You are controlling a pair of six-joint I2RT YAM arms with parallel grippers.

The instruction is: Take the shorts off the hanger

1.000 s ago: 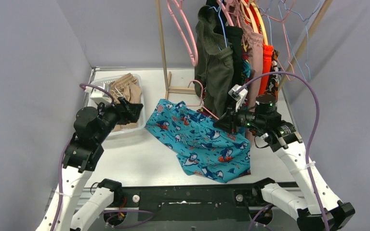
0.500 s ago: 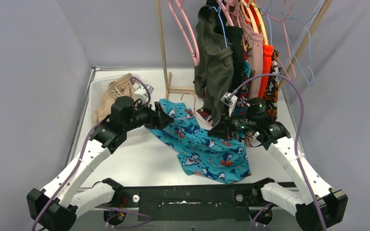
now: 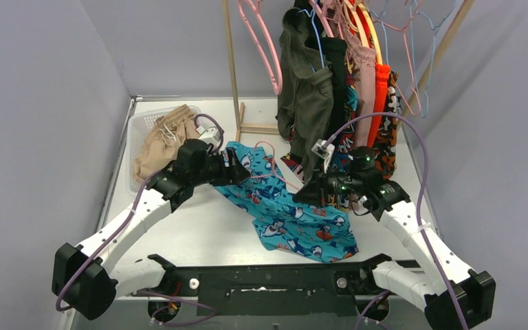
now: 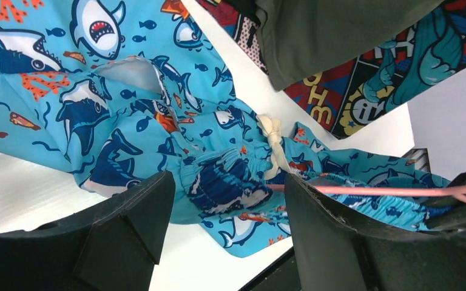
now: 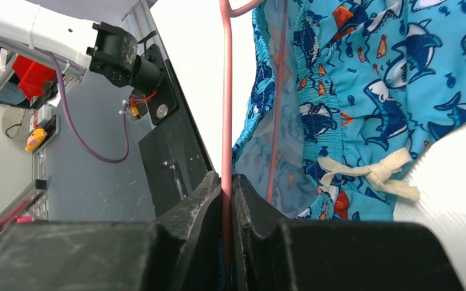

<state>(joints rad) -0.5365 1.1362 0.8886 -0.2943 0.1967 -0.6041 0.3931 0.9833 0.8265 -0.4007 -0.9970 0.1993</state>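
Teal shark-print shorts [image 3: 289,210] lie spread on the white table, still threaded on a pink hanger [image 3: 269,160]. My right gripper [image 3: 305,193] is shut on the hanger's pink wire [image 5: 225,121] at the shorts' right side. My left gripper [image 3: 237,172] is open at the shorts' upper left edge; in the left wrist view its jaws stand wide either side of the bunched waistband [image 4: 230,182], near the cream drawstring [image 4: 274,142]. Tan shorts [image 3: 161,137] lie in the bin. Olive [image 3: 309,96], black, comic-print, pink and orange shorts hang on the rack.
A clear plastic bin [image 3: 132,148] stands at the table's back left. A wooden rack post [image 3: 232,69] and its foot stand behind the shorts. Empty pink hangers [image 3: 265,41] hang at the rack's left, thin wire hangers [image 3: 419,62] at its right.
My left arm swung from the bin across to the shark-print shorts and now has its open jaws over the waistband. My right gripper moved slightly left and down with the hanger.
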